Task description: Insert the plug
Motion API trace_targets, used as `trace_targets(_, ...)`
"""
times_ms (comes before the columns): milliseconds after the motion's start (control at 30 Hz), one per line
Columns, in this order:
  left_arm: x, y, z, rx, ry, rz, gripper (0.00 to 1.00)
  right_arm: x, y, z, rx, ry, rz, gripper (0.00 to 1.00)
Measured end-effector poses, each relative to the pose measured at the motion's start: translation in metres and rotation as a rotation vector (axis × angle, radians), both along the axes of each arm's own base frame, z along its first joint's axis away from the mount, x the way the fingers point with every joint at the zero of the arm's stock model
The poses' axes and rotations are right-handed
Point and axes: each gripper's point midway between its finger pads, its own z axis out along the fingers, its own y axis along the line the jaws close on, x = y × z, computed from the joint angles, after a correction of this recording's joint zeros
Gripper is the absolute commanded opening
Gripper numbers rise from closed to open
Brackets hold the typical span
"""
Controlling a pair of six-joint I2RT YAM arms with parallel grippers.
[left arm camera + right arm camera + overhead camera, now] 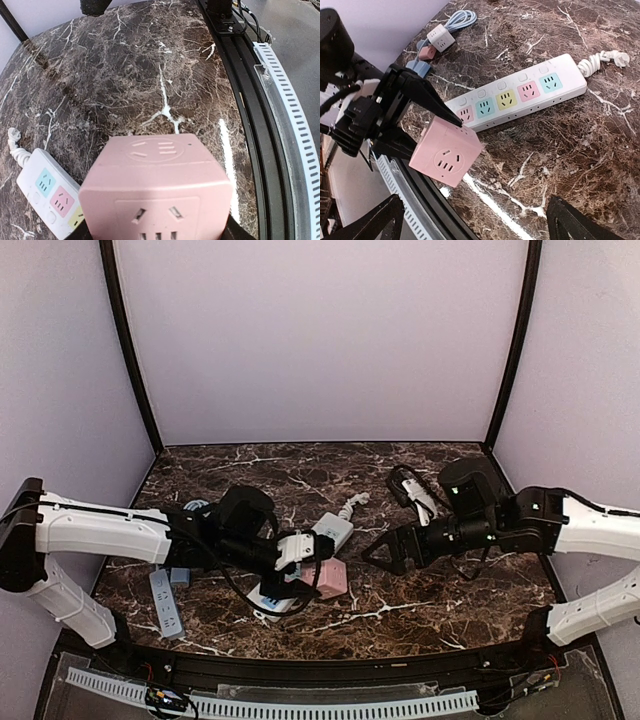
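Gripping pink cube adapter: left gripper is clamped on its smooth, round-edged plastic sides. One socket face is turned toward the right gripper, which is spread wide with nothing held, near the cube but apart. Cube is held just beside the end of one glossy white power strip; five coloured sockets are counted. Dark white-veined marble table lies underneath. Three small cubes are seen further off.

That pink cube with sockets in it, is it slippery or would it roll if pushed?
The pink cube probably would not roll: its faces are flat, with only rounded edges. Its smooth, plastic-looking surface could be somewhat slippery. It looks rigid: no dent shows where it is gripped.
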Motion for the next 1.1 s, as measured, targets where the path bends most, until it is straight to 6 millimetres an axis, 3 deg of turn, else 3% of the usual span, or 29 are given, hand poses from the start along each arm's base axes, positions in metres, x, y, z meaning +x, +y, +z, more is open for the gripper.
trace_targets(267, -0.006, 0.002, -0.003, 0.05, 0.059, -0.057, 0.33, -0.027, 0.017, -0.02, -0.108, -0.219, 0.237, 0.99)
trace_targets(533, -0.021, 0.003, -0.005, 0.056, 0.114, -0.124, 0.31, -0.025, 0.04, -0.02, -0.138, -0.365, 0.369, 0.98)
trace_targets(1100, -0.029, 0.003, -0.002, 0.04, 0.147, -0.157, 0.29, -0.029, 0.075, -0.021, -0.136, -0.428, 0.489, 0.98)
